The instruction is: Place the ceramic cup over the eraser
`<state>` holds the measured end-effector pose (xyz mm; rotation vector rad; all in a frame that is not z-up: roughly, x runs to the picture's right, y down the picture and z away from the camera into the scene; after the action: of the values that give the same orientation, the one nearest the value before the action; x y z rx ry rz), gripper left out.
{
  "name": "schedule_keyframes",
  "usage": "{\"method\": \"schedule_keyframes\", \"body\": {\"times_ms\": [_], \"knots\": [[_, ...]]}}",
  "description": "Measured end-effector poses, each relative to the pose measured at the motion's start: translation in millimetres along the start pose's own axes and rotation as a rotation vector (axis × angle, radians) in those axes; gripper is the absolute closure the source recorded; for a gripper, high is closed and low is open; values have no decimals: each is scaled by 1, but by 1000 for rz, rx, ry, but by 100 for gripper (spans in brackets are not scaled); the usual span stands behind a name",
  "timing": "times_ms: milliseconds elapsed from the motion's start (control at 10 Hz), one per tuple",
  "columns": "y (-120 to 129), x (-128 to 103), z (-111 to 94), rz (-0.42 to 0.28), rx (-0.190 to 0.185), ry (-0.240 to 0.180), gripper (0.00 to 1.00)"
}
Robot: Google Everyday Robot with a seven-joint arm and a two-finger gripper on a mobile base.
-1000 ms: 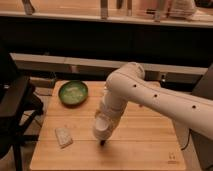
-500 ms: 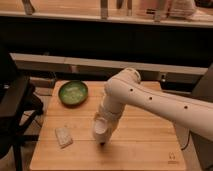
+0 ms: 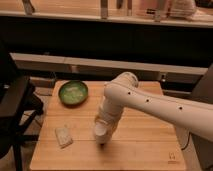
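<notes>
Round green bowl (image 3: 73,93) sits on the light wooden surface (image 3: 145,145), near its far-left corner. Pale speckled rectangular block (image 3: 63,136) lies near the front-left edge, well apart from the bowl. Dark chair (image 3: 15,107) stands just left of the surface.

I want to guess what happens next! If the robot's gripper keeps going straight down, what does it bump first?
Probably the wooden table. The gripper points down over it, with its tip hidden behind the wrist. Anything underneath is hidden.

Arm shell (image 3: 150,102): smooth, glossy white, thick rounded tube with small dark dots along its side.
Elbow joint (image 3: 126,82): bulbous white dome.
Gripper (image 3: 101,135): low over wooden table, hidden behind white wrist.
</notes>
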<state>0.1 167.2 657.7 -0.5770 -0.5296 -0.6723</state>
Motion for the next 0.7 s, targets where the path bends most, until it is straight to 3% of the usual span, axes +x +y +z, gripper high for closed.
{"method": "schedule_keyframes", "body": {"times_ms": [100, 300, 500, 700], "knots": [[0, 2, 2, 2, -1, 2, 85], [-1, 3, 5, 1, -2, 2, 74], [-1, 5, 12, 2, -5, 2, 54], [-1, 7, 16, 5, -7, 2, 56]]}}
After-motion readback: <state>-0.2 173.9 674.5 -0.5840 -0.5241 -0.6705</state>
